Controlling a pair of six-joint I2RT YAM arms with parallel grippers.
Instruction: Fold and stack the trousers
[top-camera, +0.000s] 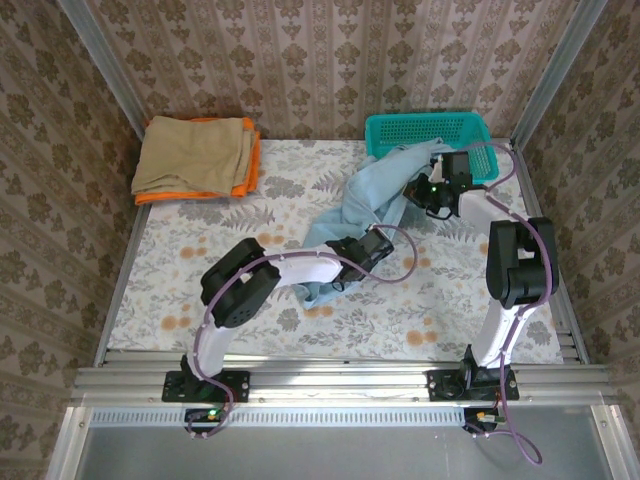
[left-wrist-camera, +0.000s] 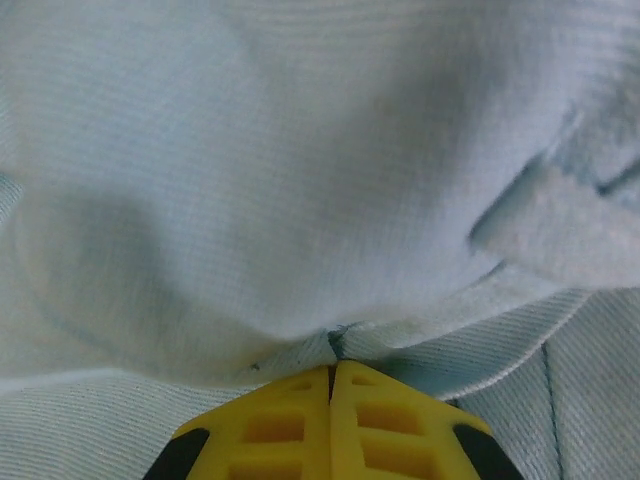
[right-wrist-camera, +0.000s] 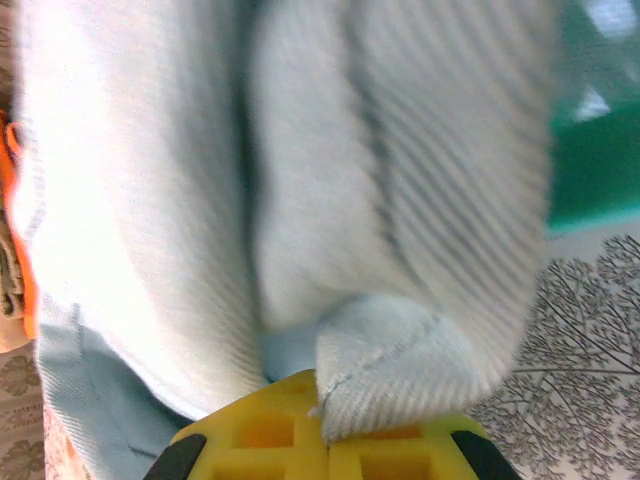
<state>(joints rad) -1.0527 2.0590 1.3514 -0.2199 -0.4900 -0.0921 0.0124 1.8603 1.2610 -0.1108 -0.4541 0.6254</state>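
Table (top-camera: 200, 260): It has a leafy, flowery cover. Both arms reach out over it.
Trousers (top-camera: 365, 195): The pale blue trousers lie in a crumpled heap, right of the middle of the table. One end hangs up over the edge of the basket. The other end trails down toward the near side. They are not folded.
Basket (top-camera: 420, 128): It is green and sits at the far right corner of the table.
Tan cloth (top-camera: 195, 155): It is folded and lies on top of the orange cloth (top-camera: 250, 165) at the far left corner, well apart from the trousers.
Left gripper (left-wrist-camera: 331, 368): Its two yellow fingers are pressed tight together, pinching a bit of the blue cloth at their tips.
Right gripper (right-wrist-camera: 325, 400): It is near the basket. A thick fold of the trousers is caught between its yellow fingers.
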